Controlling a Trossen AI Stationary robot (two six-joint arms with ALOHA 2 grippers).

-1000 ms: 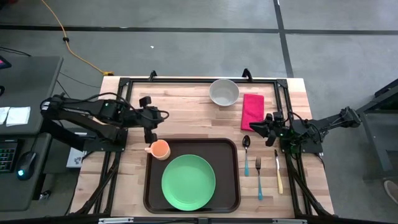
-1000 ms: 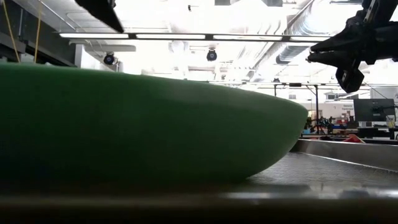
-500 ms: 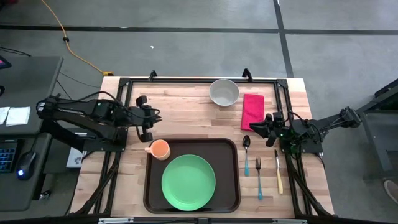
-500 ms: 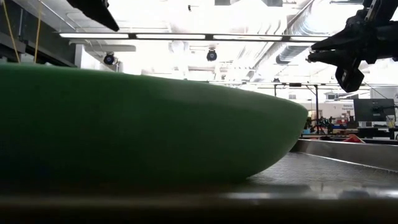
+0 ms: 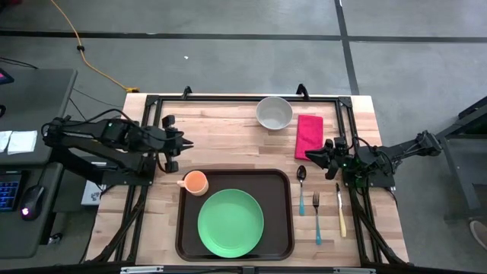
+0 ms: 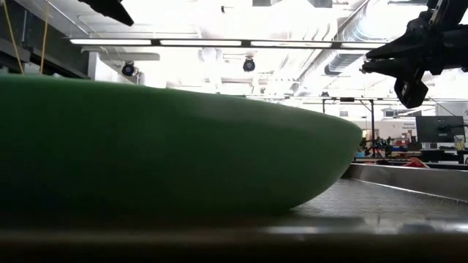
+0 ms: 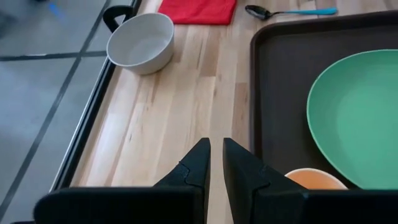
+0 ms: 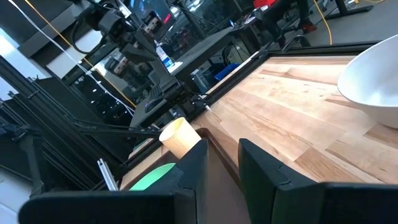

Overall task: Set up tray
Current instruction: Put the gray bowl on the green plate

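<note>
On the table, the tray (image 5: 281, 183) looks stiff and slick; grip its rim. My left gripper (image 7: 216, 163) is nearly closed, empty; my right gripper (image 8: 221, 163) is slightly parted, empty.

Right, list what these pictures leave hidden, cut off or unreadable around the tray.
- Low view: the green plate fills much of the lower frame and hides the orange cup, the bowl and the cutlery.
- Low view: only a strip of the tray shows beside the plate.
- Left wrist view: the orange cup is cut off by the left gripper; its handle is unseen.
- Right wrist view: the white bowl runs off the edge.
- High view: whether the cup touches the tray's rim is too small to tell.
</note>
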